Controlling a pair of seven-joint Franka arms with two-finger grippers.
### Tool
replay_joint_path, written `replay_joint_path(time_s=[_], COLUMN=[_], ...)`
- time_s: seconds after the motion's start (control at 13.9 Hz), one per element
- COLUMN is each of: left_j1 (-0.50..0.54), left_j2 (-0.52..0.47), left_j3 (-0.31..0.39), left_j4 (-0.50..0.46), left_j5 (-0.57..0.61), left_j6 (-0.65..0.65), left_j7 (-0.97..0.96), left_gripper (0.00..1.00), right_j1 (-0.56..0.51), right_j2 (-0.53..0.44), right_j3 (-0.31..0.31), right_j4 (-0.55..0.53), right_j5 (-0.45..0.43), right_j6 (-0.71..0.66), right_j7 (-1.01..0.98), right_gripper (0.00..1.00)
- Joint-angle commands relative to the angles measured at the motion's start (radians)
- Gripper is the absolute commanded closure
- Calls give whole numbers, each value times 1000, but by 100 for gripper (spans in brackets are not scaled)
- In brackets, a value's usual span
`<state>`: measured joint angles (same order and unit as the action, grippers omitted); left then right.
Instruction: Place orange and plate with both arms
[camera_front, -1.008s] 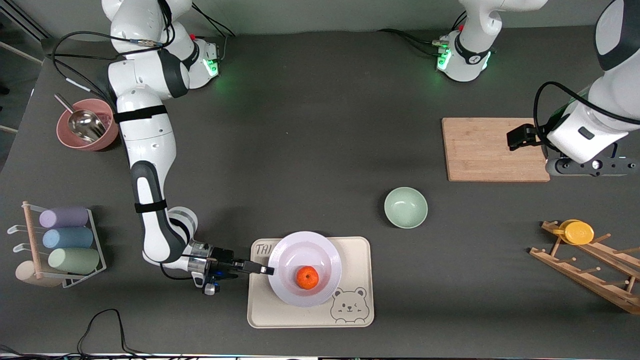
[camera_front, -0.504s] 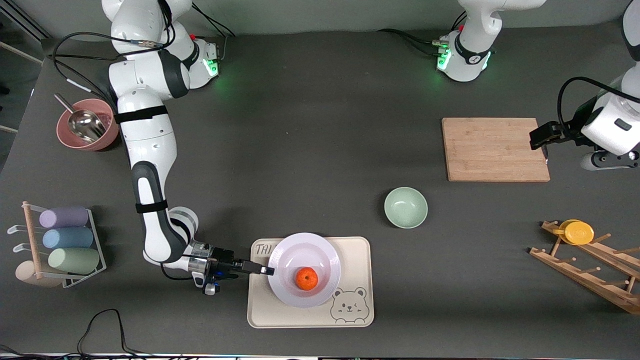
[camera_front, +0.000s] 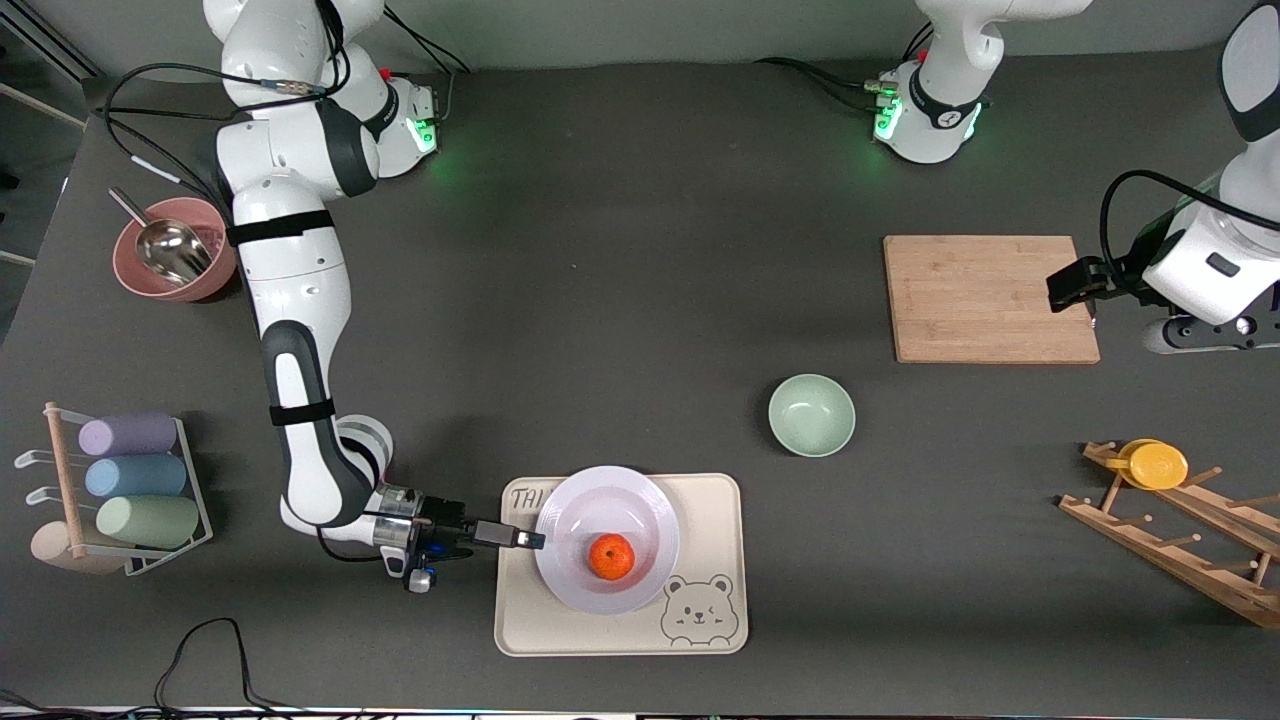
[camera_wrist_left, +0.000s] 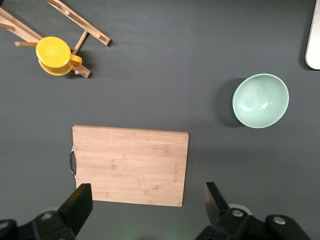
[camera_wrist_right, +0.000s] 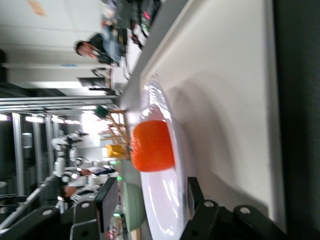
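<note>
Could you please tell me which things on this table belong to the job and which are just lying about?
Job:
orange, in the plate
plate, on the tray, rim between the right pincer fingers
tray
left pincer, open over the board

Lying about:
board
green bowl
pink bowl
scoop
cup rack
wooden rack
yellow mug

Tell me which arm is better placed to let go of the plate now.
Right: the right gripper straddles the rim of the plate, which sits on the tray. The left gripper hangs open over the cutting board.
</note>
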<state>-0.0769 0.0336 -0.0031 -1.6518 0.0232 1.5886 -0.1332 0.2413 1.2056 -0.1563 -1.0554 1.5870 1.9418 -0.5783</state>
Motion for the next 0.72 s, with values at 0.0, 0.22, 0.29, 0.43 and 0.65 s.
replay_joint_path(time_s=[0.0,0.22,0.29,0.43,0.65], left_j1=[-12,-27,-26,-26,-26], left_j2=[-9,-7,-11,-17,-15], left_j3=[-1,0,0,0,2], left_j4=[-2,0,-2,-9,-11], left_j5=[15,15,17,17,20], left_j6=[-18,-21,-9,7,2], left_j7=[-11,-14,-14,-14,-32], left_gripper=[0,0,0,0,0], right_j1=[1,-5,-7,-11,-46], right_j2=[-24,-79,-108,-190,-308], right_j3=[-37,-42,-42,-42,-40], right_j4=[34,32,29,25,17], right_j5=[-148,-391,-503,-718,-921], right_j6=[0,-9,-14,-71,-203], right_j7=[142,178,182,242,302], right_gripper=[35,30,29,29,20])
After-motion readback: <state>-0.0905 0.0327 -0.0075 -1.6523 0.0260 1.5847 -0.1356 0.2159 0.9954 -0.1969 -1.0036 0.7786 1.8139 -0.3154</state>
